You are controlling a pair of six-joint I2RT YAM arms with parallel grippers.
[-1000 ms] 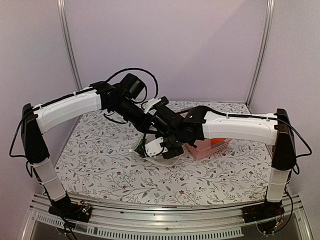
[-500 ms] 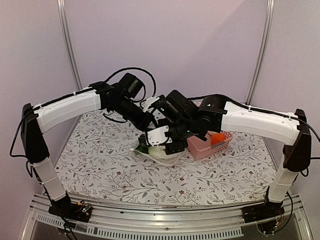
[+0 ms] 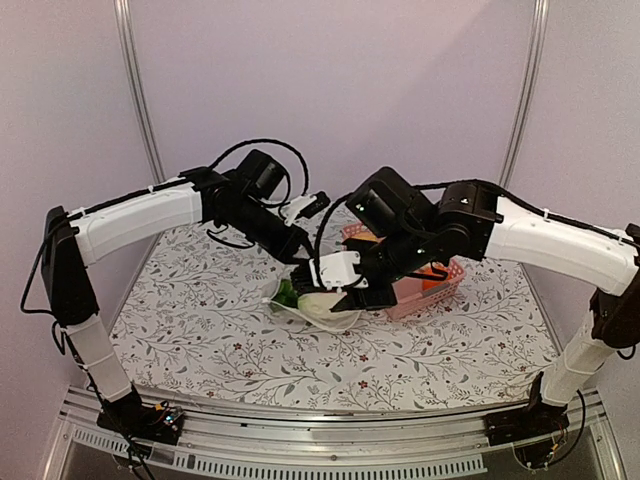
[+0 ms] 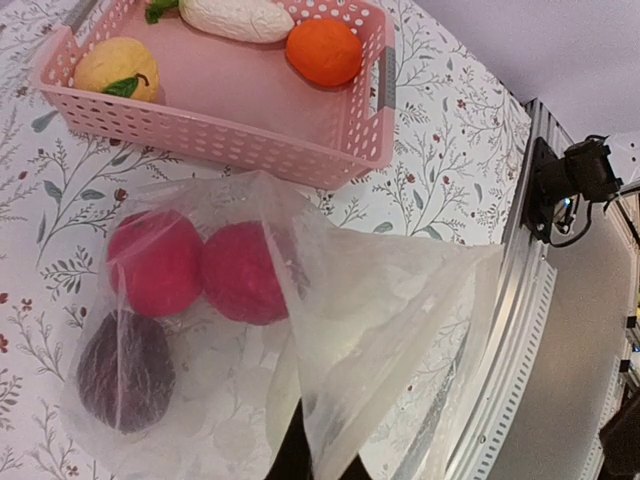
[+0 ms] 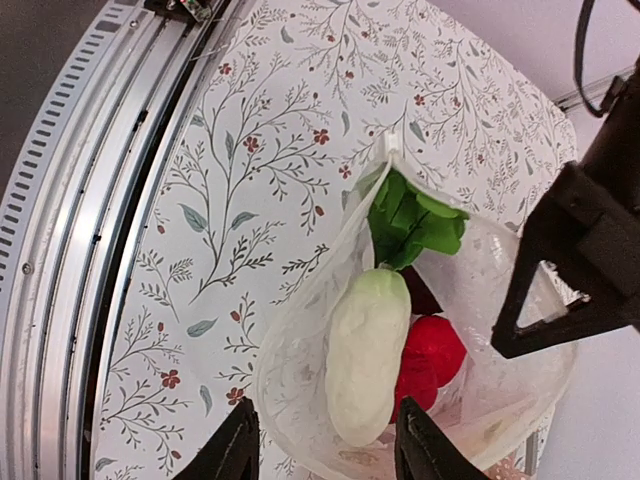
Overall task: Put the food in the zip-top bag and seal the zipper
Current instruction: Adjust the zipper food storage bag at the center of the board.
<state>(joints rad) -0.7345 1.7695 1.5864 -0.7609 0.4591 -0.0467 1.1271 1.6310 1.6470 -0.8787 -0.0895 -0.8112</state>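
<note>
Our left hand [image 3: 301,259] was clamped on the mouth edge of the zip-top bag [image 4: 385,300], which lay on the bench [image 5: 230,200] just beside the pink basket [image 4: 230,135]. Our right hand [image 5: 325,425] hung above it, fingers apart. Inside lay a white radish [image 5: 365,350], two red pieces [image 4: 245,272] and a purple piece [image 4: 125,372].

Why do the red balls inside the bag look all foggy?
Left wrist view: the red pieces sit behind the crinkly clear plastic of the zip-top bag, which catches light and looks milky; the uncovered orange piece in the pink basket looks crisp. Top view: too small to tell.
</note>
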